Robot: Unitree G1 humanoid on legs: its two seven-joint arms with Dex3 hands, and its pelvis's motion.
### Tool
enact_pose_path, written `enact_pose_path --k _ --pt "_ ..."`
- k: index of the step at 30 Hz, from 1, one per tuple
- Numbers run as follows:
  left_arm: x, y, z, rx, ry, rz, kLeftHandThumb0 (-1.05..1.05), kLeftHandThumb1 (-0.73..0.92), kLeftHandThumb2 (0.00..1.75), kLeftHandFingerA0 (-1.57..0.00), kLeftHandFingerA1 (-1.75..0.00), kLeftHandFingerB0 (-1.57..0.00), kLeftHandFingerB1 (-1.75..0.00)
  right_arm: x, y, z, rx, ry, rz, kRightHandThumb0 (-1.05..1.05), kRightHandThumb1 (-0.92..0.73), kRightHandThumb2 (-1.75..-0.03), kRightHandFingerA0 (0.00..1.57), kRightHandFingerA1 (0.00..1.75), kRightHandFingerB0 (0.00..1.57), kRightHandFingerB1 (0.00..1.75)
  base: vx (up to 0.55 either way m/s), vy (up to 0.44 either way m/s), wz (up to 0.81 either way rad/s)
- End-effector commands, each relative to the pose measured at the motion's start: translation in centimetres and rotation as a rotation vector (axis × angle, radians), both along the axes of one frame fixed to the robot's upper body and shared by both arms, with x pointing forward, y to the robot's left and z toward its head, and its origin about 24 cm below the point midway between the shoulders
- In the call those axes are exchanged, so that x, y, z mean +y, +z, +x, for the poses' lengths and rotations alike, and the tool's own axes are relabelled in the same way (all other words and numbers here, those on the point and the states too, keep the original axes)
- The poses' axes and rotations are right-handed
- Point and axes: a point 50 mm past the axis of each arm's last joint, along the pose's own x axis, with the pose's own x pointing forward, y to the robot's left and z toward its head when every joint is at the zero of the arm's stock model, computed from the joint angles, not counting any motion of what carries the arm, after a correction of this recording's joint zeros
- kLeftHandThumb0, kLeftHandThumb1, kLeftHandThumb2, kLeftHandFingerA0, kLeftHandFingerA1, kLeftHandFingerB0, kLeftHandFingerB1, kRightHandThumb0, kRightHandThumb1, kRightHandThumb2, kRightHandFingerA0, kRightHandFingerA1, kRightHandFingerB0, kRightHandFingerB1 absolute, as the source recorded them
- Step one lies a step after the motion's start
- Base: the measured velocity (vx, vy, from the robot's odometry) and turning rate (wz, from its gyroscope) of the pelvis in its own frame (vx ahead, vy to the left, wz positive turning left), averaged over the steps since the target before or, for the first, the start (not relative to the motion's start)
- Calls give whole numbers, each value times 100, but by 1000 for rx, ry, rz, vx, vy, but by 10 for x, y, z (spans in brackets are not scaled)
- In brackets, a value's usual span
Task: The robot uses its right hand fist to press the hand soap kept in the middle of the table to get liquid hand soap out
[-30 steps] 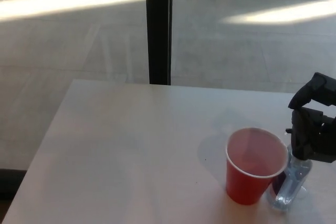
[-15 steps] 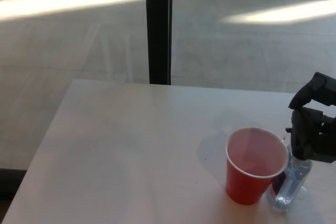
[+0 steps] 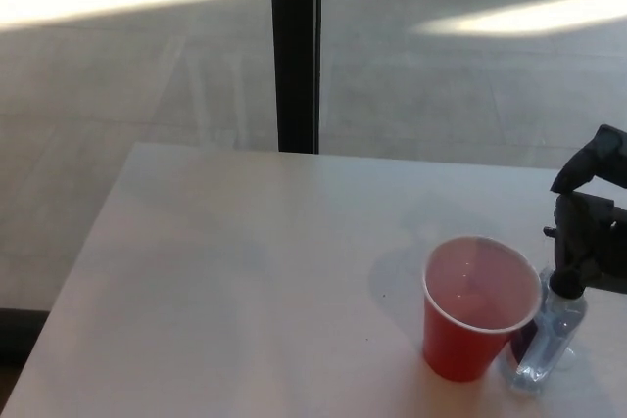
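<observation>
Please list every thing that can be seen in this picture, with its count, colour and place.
table: one, white, fills the lower part of the view
cup: one, red outside, upright, near the table's right front
hand soap bottle: one, clear, just right of the cup, its top hidden under the hand
pillar: one, black, behind the table's far edge
floor: grey, with bright sun strips
right hand: one, black, at the right edge, over the bottle's top
</observation>
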Motion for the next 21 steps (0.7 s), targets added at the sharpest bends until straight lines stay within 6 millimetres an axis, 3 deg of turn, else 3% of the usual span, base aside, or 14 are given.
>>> enact_pose_path --k 1,2,3,5,9,11,13,15,16,17,18,19,20,21 --pt "18 10 -15 43 33 54 -31 50 108 -74 -87 -58 -78 -36 28 -2 236 -59 34 -21 -57 -124 96 175 68 156 0 0 0" --pt "18 10 -15 43 24 54 -30 56 99 -71 -88 -55 -79 -38 39 -1 201 -57 45 -19 -55 -128 97 175 67 158 0 0 0" --pt "18 9 -17 42 23 52 -31 50 109 -73 -86 -57 -78 -42 55 -1 156 -54 46 -20 -57 -126 98 175 67 157 0 0 0" --pt "18 9 -18 42 23 52 -31 50 109 -73 -86 -57 -78 -43 57 -2 155 -54 46 -20 -57 -126 98 175 67 157 0 0 0" --pt "18 8 -21 51 23 55 -33 51 109 -72 -86 -57 -79 -58 109 -4 22 -122 70 -19 -62 -121 94 175 66 151 0 0 0" --pt "17 8 -21 52 23 55 -33 51 109 -72 -86 -57 -79 -59 111 -5 23 -121 73 -19 -62 -121 94 175 66 151 0 0 0" --pt "18 8 -22 45 28 50 -32 53 110 -72 -86 -60 -80 -77 138 -14 -78 -188 131 -18 -66 -111 91 175 70 136 0 0 0" --pt "18 8 -22 49 33 52 -33 52 110 -73 -86 -55 -78 -91 151 -22 -114 -224 147 -22 -69 -109 93 175 71 134 0 0 0" --pt "18 8 -22 59 35 57 -34 52 109 -73 -86 -56 -78 -99 153 -27 -120 -240 174 -22 -67 -111 94 175 70 130 0 0 0" --pt "19 8 -22 57 38 52 -33 52 109 -71 -85 -54 -77 -109 157 -36 -150 -282 181 -35 -47 -117 124 136 94 113 0 0 0" --pt "19 8 -23 56 39 50 -33 52 109 -71 -85 -54 -77 -113 158 -41 -160 -300 183 -35 -47 -117 124 136 94 113 0 0 0" --pt "19 8 -23 59 38 51 -33 52 109 -71 -85 -50 -75 -123 156 -47 -172 -361 195 -33 -37 -116 106 167 96 113 0 0 0" --pt "19 8 -23 61 38 52 -32 51 109 -71 -85 -51 -76 -133 154 -54 -169 -397 229 -34 -40 -113 129 135 101 107 0 0 0" --pt "19 8 -23 53 42 45 -32 52 109 -69 -84 -50 -75 -143 151 -60 -151 -452 266 -34 -28 -121 111 156 105 109 0 0 0"
